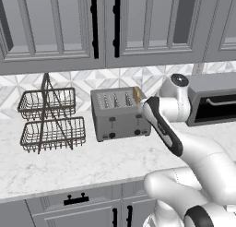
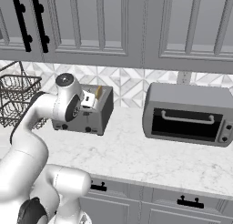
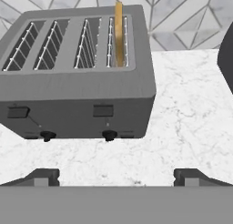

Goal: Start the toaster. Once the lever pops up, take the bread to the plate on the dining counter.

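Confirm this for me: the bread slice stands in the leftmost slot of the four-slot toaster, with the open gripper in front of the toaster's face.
Not quite. The bread stands in the rightmost slot of the toaster, not the leftmost; the hand view shows it, with the three slots to its left holding nothing. The rest holds: the gripper is open, in front of the toaster's face.
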